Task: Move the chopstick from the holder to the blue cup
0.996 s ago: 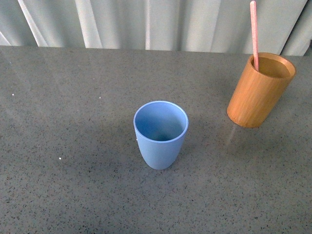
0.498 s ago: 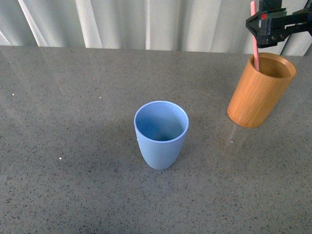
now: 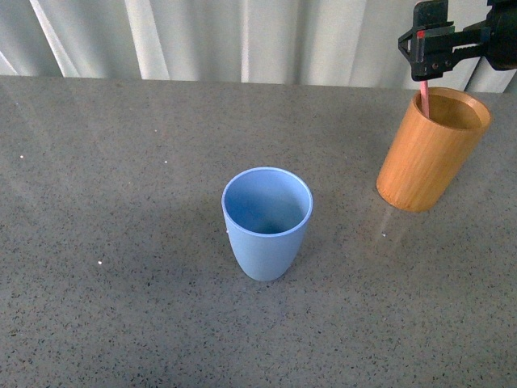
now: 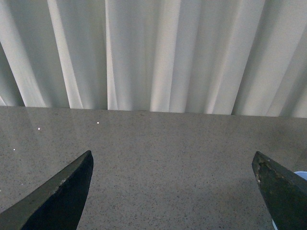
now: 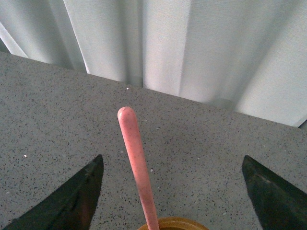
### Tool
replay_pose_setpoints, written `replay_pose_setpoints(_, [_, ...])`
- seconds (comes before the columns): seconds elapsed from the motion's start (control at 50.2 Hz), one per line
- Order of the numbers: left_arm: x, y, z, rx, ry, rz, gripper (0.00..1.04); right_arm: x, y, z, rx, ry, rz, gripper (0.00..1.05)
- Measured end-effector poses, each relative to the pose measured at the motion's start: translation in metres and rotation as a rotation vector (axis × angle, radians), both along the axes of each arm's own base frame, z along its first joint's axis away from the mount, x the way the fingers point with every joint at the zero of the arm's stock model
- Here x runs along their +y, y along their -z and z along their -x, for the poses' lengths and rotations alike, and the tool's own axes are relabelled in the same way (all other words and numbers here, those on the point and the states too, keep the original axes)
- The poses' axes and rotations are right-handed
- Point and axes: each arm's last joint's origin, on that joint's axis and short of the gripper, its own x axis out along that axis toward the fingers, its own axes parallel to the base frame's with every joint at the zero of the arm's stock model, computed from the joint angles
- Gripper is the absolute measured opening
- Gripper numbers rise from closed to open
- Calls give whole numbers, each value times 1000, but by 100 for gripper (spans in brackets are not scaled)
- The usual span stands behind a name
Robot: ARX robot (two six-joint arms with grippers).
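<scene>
Chopstick (image 5: 139, 167) in holder (image 5: 177, 222), tool (image 5: 171, 160) spread — astride it

The right pincer (image 3: 426, 58) is black and angular with small pale flecks on its body, while the left pincer (image 4: 171, 158) shows two dark, matte fingers (image 4: 60, 199) tapering to blunt wedge tips.

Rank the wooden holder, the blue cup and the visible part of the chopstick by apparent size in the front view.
1. holder: widest and tallest, though farther back than the cup.
2. blue cup: somewhat smaller.
3. chopstick: only a short pink sliver shows below the right gripper.
</scene>
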Motion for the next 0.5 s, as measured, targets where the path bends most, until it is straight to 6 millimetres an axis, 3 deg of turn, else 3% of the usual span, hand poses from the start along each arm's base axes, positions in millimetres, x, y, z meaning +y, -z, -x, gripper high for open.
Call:
replay_pose_setpoints(0.1, [0, 0, 0, 0, 0, 0, 98, 2, 2, -2, 4, -4, -1, 69])
replay_pose_setpoints(0.339, [0, 0, 0, 0, 0, 0, 98, 8, 6, -5, -9, -17, -10, 19])
replay_pose_setpoints(0.418, [0, 0, 0, 0, 0, 0, 98, 10, 6, -5, -24, -20, -9, 7])
replay_pose_setpoints(0.498, [0, 0, 0, 0, 0, 0, 98, 11, 5, -1, -31, -24, -5, 3])
